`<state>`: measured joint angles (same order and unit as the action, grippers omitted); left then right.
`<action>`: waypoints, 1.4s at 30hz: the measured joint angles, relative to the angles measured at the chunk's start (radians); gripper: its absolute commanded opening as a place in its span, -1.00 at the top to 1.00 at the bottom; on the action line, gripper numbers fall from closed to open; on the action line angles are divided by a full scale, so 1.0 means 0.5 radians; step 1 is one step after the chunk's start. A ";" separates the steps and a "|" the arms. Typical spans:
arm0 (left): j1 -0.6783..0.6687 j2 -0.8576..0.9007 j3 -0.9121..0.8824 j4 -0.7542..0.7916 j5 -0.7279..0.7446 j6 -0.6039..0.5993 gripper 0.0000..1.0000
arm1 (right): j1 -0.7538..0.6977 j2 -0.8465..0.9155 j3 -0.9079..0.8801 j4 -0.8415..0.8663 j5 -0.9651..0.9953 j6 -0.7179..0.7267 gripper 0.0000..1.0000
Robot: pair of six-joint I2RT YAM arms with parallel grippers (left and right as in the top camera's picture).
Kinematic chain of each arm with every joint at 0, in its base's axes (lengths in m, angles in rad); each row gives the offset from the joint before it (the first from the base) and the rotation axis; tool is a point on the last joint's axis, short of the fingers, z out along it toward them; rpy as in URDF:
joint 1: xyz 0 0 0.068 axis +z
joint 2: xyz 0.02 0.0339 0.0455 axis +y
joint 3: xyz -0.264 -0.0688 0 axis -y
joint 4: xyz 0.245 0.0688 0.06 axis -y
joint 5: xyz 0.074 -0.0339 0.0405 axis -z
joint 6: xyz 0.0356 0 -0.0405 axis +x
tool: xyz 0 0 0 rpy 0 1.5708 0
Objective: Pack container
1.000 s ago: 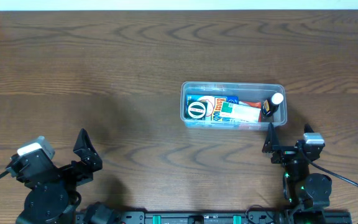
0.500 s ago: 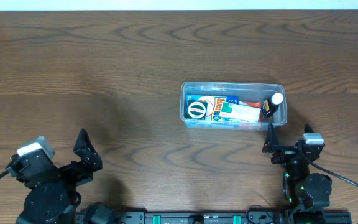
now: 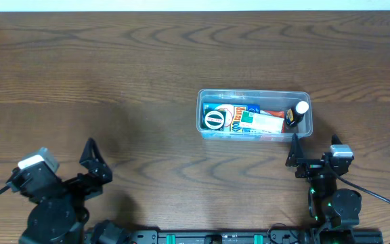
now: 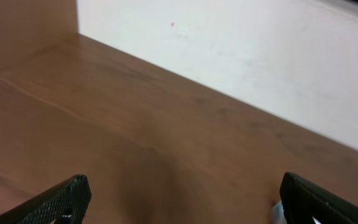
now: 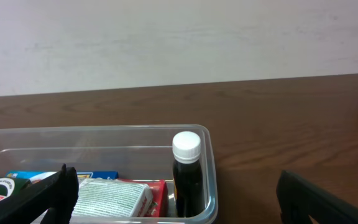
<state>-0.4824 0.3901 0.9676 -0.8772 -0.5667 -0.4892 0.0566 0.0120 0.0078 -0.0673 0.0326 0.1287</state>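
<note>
The clear plastic container (image 3: 254,94) stands right of the table's middle. It holds a dark bottle with a white cap (image 3: 300,113) upright at its right end, a round black-and-white tin (image 3: 215,120), and small boxes in blue, green-white and red. In the right wrist view the container (image 5: 209,162) is just ahead, with the bottle (image 5: 187,174) inside it. My right gripper (image 3: 313,163) is open and empty just in front of the container's right end. My left gripper (image 3: 95,169) is open and empty at the front left, far from the container.
The left wrist view shows bare brown table and a pale wall (image 4: 241,56) beyond its far edge. A small pale object (image 4: 277,211) peeks out beside the right finger there. The arm bases sit along the front edge.
</note>
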 measured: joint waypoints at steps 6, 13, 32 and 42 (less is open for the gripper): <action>0.000 -0.089 -0.555 0.591 0.095 -0.092 -0.96 | 0.000 0.000 0.000 -0.002 -0.001 -0.001 -0.98; 0.006 -0.294 -1.286 1.404 0.233 -0.123 -0.96 | 0.000 0.000 0.000 -0.002 -0.001 -0.001 -0.99; 0.284 -0.693 -1.788 1.666 0.774 0.183 -0.96 | 0.000 0.000 0.000 -0.001 -0.001 -0.001 -0.98; 0.368 -0.755 -1.871 1.687 0.839 0.375 -0.96 | 0.000 0.000 0.000 -0.001 -0.002 -0.002 -0.99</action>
<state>-0.2985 0.0128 0.0322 -0.0338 -0.1471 -0.3019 0.0566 0.0120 0.0078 -0.0677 0.0315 0.1280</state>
